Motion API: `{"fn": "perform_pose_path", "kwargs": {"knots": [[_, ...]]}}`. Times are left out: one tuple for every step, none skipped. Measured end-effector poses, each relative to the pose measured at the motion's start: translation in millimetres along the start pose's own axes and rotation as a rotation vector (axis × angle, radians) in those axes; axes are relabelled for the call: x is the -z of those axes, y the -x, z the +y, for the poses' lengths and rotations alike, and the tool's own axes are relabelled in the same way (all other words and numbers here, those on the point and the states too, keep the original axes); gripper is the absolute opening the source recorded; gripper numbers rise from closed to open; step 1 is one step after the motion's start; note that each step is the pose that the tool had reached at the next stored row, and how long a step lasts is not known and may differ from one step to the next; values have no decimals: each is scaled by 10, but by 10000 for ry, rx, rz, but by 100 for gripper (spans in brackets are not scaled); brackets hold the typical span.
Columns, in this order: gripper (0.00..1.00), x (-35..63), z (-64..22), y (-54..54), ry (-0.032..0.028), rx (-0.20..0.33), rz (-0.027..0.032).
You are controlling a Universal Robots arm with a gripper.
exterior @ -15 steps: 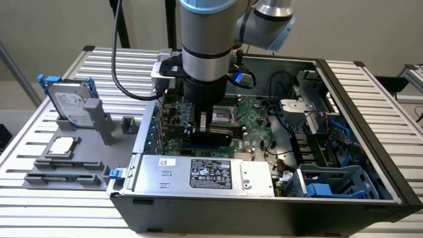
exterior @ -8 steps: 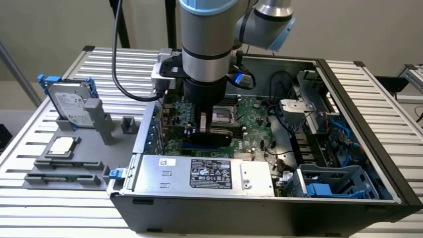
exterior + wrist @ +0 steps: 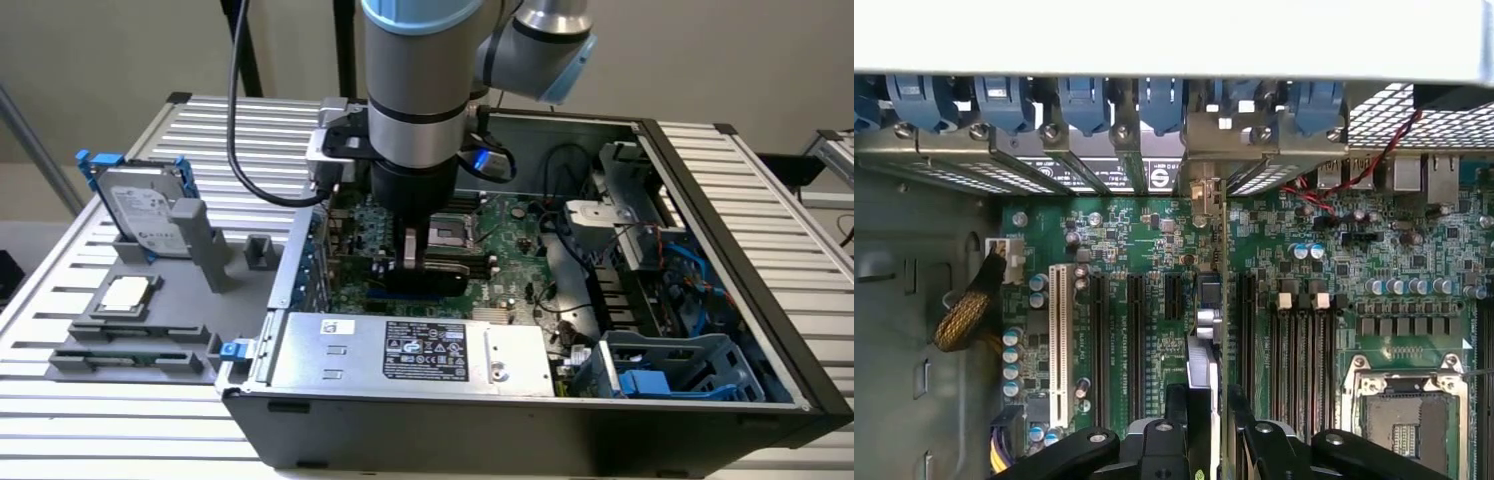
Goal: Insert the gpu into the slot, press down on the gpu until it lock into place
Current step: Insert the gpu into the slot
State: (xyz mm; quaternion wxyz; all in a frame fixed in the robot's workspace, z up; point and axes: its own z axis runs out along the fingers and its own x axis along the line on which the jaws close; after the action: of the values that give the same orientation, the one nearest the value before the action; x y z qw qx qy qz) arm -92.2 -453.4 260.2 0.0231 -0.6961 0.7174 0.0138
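The gpu [image 3: 430, 272], a black card, stands on edge inside the open computer case, low over the green motherboard [image 3: 514, 240]. My gripper [image 3: 416, 260] comes straight down on it, shut on its upper edge. In the wrist view the gpu [image 3: 1206, 300] runs edge-on away from my gripper [image 3: 1211, 435], with a black finger [image 3: 1172, 425] on either side. Its silver bracket end [image 3: 1201, 192] reaches the row of rear case openings. A strip of the blue slot [image 3: 398, 297] shows just under the card. Whether the card sits fully in it I cannot tell.
A silver power supply [image 3: 414, 350] lies along the case's near wall, close to the card. Parallel black slots [image 3: 1099, 340] and a white slot [image 3: 1061, 340] flank it, as does the CPU socket [image 3: 1409, 420]. Outside the case stands a hard drive [image 3: 140, 215] on a grey fixture.
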Motion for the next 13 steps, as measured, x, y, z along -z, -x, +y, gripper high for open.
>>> {"fn": "perform_pose_path", "kwargs": {"knots": [[26, -4, 0, 0, 1, -1, 2], [26, -7, 0, -1, 2, -1, 2], [26, -11, 0, -1, 3, -1, 2], [26, -14, 0, -1, 6, -1, 0], [26, -17, -1, -1, 8, 0, -1], [26, -19, -1, 0, 10, -1, -3], [26, -19, 0, -1, 17, -1, -2], [26, -19, -1, -1, 23, -1, -2], [26, -19, -1, -1, 32, -1, -2], [26, -19, -3, -1, 45, -1, -3], [26, -16, -5, 0, 57, -2, -5], [26, -11, -7, 1, 71, -3, -7], [26, -7, -10, 1, 88, -3, -9]]}}
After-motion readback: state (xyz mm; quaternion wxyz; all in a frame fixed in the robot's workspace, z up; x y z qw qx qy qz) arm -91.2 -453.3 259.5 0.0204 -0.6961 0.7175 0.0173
